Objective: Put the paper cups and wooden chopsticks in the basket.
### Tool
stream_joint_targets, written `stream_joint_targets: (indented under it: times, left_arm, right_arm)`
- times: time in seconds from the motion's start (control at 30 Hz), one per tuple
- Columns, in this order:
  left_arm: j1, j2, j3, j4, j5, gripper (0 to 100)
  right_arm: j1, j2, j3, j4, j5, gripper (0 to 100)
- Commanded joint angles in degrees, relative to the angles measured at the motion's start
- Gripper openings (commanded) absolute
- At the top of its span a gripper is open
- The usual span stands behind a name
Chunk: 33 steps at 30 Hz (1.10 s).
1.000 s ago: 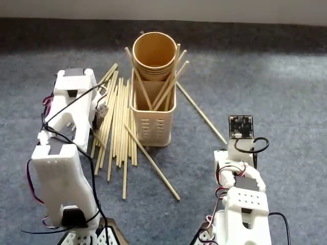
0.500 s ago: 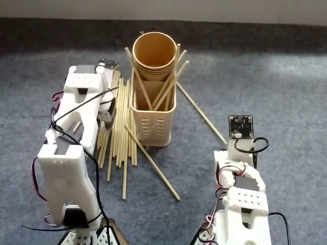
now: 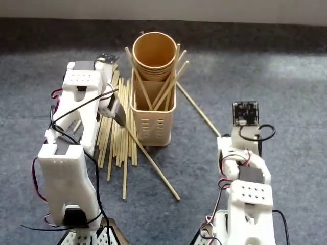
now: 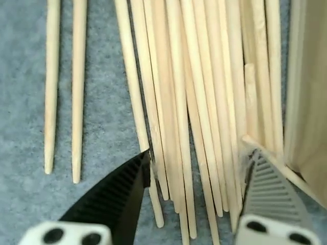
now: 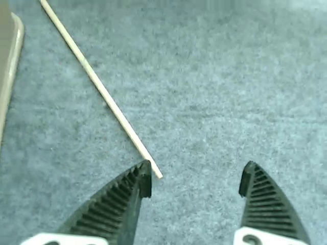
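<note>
Left tool (image 4: 198, 158) — jaws wide, holding nothing — hangs over the pile of chopsticks (image 4: 189, 92) lying on the surface (image 3: 286, 87) just beside the basket (image 3: 153, 125). Stacked paper cups (image 3: 154, 51) stand in the basket, with several chopsticks leaning around them. Right tool (image 5: 197, 171) — jaws wide, empty, 1 fingertip just beside the end of a single chopstick (image 5: 97, 84).

Worktop (image 3: 286, 87) is covered in grey-blue, short-pile, carpet-like fabric. A darker grey band (image 3: 51, 33) runs along the worktop's far edge. A pale wall strip (image 3: 230, 10) stands beyond the worktop.
</note>
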Motion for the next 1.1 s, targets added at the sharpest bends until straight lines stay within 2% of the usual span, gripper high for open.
stream_joint_targets:
  times: [0.0,0.2,0.37,0.47,0.63,0.8,0.97,1.07]
  left_arm:
    - [-0.4,0.0,-0.1,-2.7,-0.9,31]
    - [-2.7,2.9,1.4,-5.3,-0.9,26]
    - [-4.0,2.9,1.4,-5.6,-0.9,26]
    - [-3.7,2.9,1.4,-5.6,-0.9,26]
    - [-3.6,2.9,1.4,-5.6,-0.9,26]
    - [-3.6,2.9,1.5,-5.6,-0.8,25]
    - [-3.6,3.0,1.4,-5.6,-0.8,25]
    - [-3.6,3.3,1.4,-5.8,-0.8,25]
  right_arm:
    - [-4.3,6.8,-11.1,2.2,0.6,27.8]
    - [-7.5,31.1,-23.3,1.0,1.2,27.8]
    - [-7.3,49.0,-35.6,3.6,11.6,27.8]
    - [-7.0,56.4,-40.9,7.3,15.4,27.8]
    - [-5.9,62.3,-46.0,11.0,17.3,24.7]
    - [-4.5,65.9,-48.5,11.2,17.3,0.8]
    - [-0.5,64.0,-52.4,13.1,16.7,0.3]
    - [2.9,59.1,-56.7,15.9,9.6,0.5]
